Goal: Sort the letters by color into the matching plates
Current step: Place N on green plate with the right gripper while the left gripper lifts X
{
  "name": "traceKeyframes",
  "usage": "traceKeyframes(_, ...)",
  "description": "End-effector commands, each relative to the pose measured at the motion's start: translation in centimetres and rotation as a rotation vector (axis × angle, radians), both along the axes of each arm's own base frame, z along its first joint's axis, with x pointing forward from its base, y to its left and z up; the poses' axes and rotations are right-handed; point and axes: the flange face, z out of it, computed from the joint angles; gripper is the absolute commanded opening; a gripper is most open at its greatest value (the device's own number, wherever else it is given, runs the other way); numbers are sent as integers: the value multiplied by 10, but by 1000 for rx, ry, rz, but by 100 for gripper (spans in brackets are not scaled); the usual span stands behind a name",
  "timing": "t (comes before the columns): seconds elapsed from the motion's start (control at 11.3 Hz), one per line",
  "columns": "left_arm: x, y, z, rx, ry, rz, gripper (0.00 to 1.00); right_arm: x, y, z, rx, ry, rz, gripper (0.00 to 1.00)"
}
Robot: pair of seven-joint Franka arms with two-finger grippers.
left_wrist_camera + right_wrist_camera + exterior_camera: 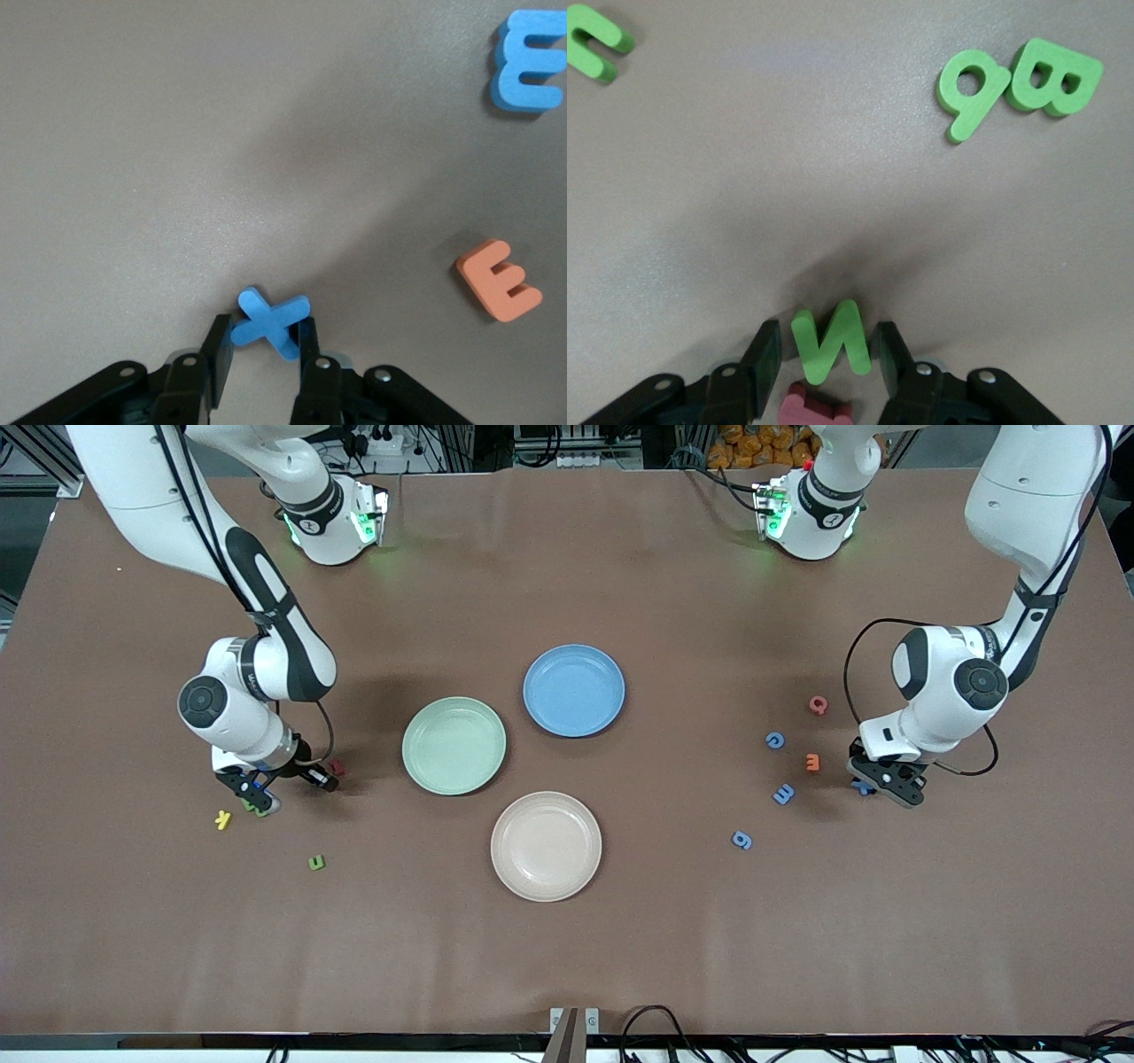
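While hidden frontally, wrist shows blue X (268, 322).

Even overhead light, soft shadows, sharp focus throughout.

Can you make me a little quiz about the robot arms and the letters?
1. True or false: the pale green round plastic plate already has a letter in it.
2. The left claw is shut on a chunky foam X. What colour is it? A red, B blue, C yellow.
3. Fill in: the right claw is down at the table with a bright green foam letter between its fingers. It is the letter ___.
Key: 1 false; 2 B; 3 N.
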Motion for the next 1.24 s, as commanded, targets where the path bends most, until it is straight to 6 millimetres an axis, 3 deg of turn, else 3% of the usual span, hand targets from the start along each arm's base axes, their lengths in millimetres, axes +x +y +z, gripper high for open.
traceKeyframes(0.0,2,-2,-6,-15,-2,5,28,-12,5,-3,8,9,1,40)
traceKeyframes(0.26,4,-3,2,-15,-14,12,17,-12,4,-5,7,12,0,30)
traceKeyframes(0.71,19,-32,43,-28,2,1,13,-10,-2,5,9,15,59,22)
traceKeyframes(0.88,18,-43,48,-36,9,17,10,-2,-6,31,19,23,89,22)
traceKeyframes(1.15,15,-74,53,-63,21,57,7,17,3,68,36,53,117,21)
